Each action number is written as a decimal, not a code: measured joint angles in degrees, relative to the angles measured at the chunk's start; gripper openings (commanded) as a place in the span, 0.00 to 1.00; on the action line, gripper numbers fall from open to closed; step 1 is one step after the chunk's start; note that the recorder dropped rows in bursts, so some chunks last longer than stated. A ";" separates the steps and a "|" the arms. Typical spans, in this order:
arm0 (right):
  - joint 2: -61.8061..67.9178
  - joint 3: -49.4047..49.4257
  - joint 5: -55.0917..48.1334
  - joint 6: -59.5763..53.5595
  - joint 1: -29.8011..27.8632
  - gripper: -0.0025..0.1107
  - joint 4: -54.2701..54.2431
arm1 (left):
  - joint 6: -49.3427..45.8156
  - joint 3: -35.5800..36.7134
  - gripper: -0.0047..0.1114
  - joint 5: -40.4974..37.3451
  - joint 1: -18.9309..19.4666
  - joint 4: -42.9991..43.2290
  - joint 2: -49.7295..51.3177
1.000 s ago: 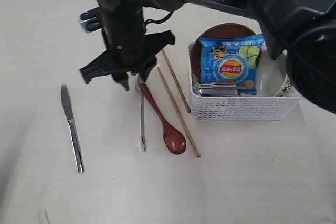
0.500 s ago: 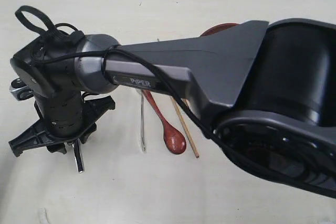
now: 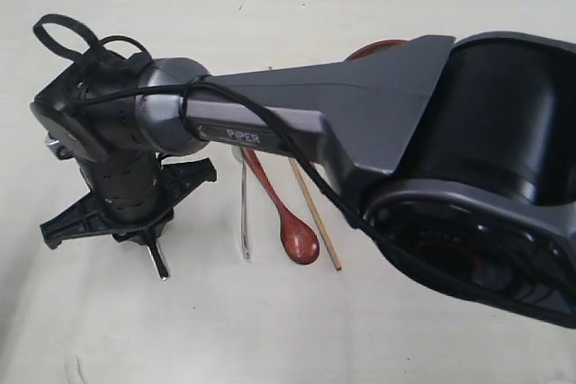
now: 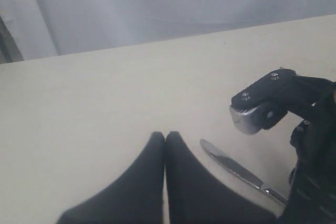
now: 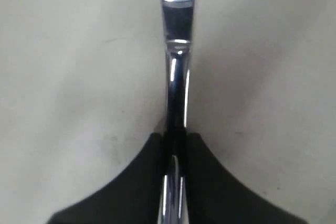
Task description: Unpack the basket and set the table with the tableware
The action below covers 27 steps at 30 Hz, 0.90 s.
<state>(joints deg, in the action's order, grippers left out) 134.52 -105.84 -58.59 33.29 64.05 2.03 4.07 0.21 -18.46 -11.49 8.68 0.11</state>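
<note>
Pale cream wood-grain tabletop fills the exterior view, with a grey wall beyond its far edge. Largest on it is the right arm, a dark grey body that reaches from the right side across the middle to the left half of the table and hides the basket. Behind the arm, toward the far edge, a sliver of the brown plate shows. Near the table's middle three pieces lie close together, pointing roughly from the far edge to the near edge: a dark red-brown wooden spoon, a wooden chopstick just to its right, and a steel spoon just to its left. Left of them, the right gripper points down with its black fingers clamped on the handle of the steel knife; whether the knife is clear of the table cannot be told. The left gripper hangs over bare table, jaws pressed together on nothing.
</note>
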 measured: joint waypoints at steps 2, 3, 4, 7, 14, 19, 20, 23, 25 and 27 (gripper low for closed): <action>0.00 0.00 -0.92 4.44 -1.20 0.02 -1.19 | 0.00 0.00 0.04 0.00 0.00 0.00 0.00; 0.00 0.00 -1.36 6.20 -1.81 0.02 -1.58 | 0.00 0.00 0.04 0.00 0.00 0.00 0.00; 0.00 0.00 -1.83 8.41 -2.30 0.02 -2.40 | 0.00 0.00 0.04 0.00 0.00 0.00 0.00; 0.00 0.00 -3.78 15.55 -2.75 0.02 -3.05 | 0.00 0.00 0.04 0.00 0.00 0.00 0.00; -0.10 0.00 -4.08 26.57 1.85 0.02 -4.51 | 0.00 0.00 0.04 0.00 0.00 0.00 0.00; -0.10 0.00 0.10 28.64 3.81 0.02 -7.36 | 0.00 0.00 0.04 0.00 0.00 0.00 0.00; -0.10 0.00 1.68 28.64 3.81 0.02 -8.53 | 0.00 0.00 0.04 0.00 0.00 0.00 0.00; -0.10 0.00 6.63 28.76 3.91 0.02 -11.45 | 0.00 0.00 0.04 0.00 0.00 0.00 0.00; -0.10 0.00 7.87 28.76 3.94 0.02 -11.94 | 0.00 0.00 0.04 0.00 0.00 0.10 0.00; -0.10 0.00 7.59 28.61 4.04 0.02 -11.49 | 0.00 0.00 0.04 0.00 0.00 0.08 0.00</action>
<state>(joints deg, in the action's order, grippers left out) 134.42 -105.84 -51.00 61.90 68.09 -9.46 4.07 0.21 -18.46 -11.49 8.76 0.11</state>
